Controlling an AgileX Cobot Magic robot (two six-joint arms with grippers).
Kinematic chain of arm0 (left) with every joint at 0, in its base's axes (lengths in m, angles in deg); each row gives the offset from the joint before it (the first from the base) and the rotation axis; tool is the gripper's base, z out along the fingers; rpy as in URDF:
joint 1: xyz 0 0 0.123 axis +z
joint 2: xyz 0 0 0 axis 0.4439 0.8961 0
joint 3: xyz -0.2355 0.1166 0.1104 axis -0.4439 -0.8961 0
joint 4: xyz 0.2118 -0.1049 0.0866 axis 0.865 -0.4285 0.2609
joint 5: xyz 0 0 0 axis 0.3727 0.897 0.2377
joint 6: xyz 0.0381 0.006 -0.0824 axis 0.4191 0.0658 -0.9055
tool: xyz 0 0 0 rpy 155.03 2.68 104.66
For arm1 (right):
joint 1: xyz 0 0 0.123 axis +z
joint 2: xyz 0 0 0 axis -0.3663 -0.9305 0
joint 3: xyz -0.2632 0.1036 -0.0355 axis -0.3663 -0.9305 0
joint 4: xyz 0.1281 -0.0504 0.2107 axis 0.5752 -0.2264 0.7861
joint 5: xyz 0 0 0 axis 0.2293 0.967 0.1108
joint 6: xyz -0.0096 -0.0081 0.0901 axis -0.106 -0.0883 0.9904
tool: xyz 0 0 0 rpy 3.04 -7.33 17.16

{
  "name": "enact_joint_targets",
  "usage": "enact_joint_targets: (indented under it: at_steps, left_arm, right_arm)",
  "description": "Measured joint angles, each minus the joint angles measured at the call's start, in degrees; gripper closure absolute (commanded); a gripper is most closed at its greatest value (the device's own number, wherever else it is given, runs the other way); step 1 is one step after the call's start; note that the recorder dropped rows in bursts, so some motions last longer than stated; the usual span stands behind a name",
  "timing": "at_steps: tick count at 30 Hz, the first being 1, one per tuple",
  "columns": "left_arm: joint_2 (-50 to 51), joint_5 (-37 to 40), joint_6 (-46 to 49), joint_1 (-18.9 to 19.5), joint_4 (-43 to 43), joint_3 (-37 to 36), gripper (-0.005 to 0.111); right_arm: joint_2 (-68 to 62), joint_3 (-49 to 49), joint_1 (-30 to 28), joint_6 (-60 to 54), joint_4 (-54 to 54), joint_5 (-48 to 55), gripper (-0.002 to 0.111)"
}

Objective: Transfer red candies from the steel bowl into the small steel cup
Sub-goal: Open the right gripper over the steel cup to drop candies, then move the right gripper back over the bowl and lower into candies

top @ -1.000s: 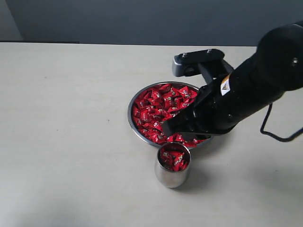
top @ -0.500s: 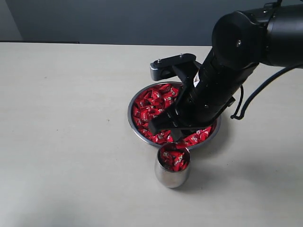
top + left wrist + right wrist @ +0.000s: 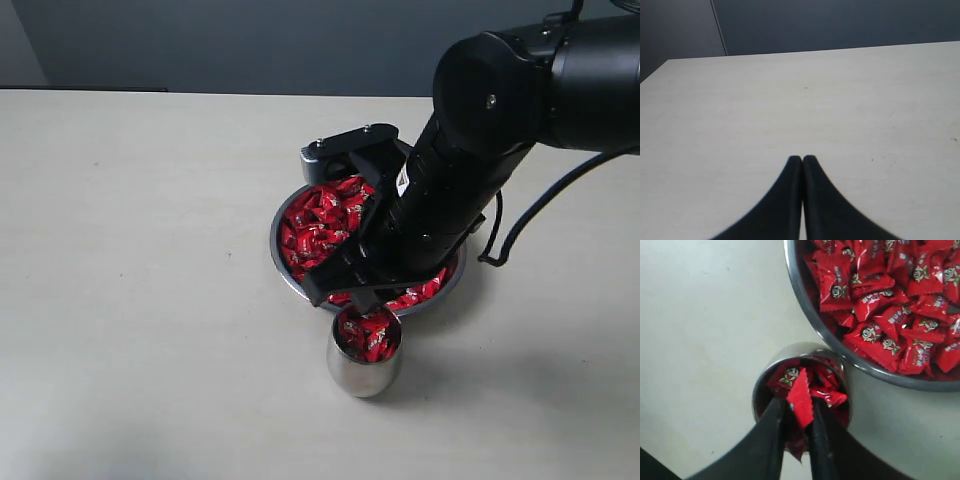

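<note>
The right gripper [image 3: 798, 407] is squeezed almost closed on one red candy [image 3: 801, 395], which lies long-ways between its jaws. The small steel cup [image 3: 790, 352] is straight below it, mouth up, just beside the steel bowl [image 3: 807, 300]. The left gripper [image 3: 802, 160], closed and empty, is not near them.

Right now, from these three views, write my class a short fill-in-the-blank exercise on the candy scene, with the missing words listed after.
The right pincer is ____ on one red candy.
The small steel cup stands ____, its mouth under that candy.
The steel bowl beside it holds ____ candies than the cup.
The left pincer is shut and holds ____.
Missing words: shut, upright, more, nothing.
</note>
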Motion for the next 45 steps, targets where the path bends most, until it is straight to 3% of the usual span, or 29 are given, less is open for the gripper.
enact_joint_targets:
  at_steps: [8, 11, 13, 22, 26, 30, 36, 45]
  left_arm:
    - [0.0, 0.0, 0.0, 0.0, 0.0, 0.0, 0.106]
    - [0.0, 0.0, 0.0, 0.0, 0.0, 0.0, 0.106]
    - [0.0, 0.0, 0.0, 0.0, 0.0, 0.0, 0.106]
    - [0.0, 0.0, 0.0, 0.0, 0.0, 0.0, 0.106]
    - [0.0, 0.0, 0.0, 0.0, 0.0, 0.0, 0.106]
    - [0.0, 0.0, 0.0, 0.0, 0.0, 0.0, 0.106]
    - [0.0, 0.0, 0.0, 0.0, 0.0, 0.0, 0.106]
    - [0.0, 0.0, 0.0, 0.0, 0.0, 0.0, 0.106]
  right_arm:
    - [0.0, 0.0, 0.0, 0.0, -0.9, 0.0, 0.105]
    - [0.0, 0.0, 0.0, 0.0, -1.3, 0.0, 0.076]
    - [0.0, 0.0, 0.0, 0.0, -1.5, 0.0, 0.067]
    - [0.0, 0.0, 0.0, 0.0, -2.9, -1.0, 0.067]
    - [0.3, 0.7, 0.0, 6.7, -10.5, -4.9, 0.067]
    - [0.1, 2.9, -3.9, 11.4, -14.9, -6.5, 0.067]
    - [-6.2, 8.6, -11.8, 6.0, -6.8, -7.2, 0.067]
    - [-18.7, 18.5, -12.4, -0.5, -1.9, -6.3, 0.067]
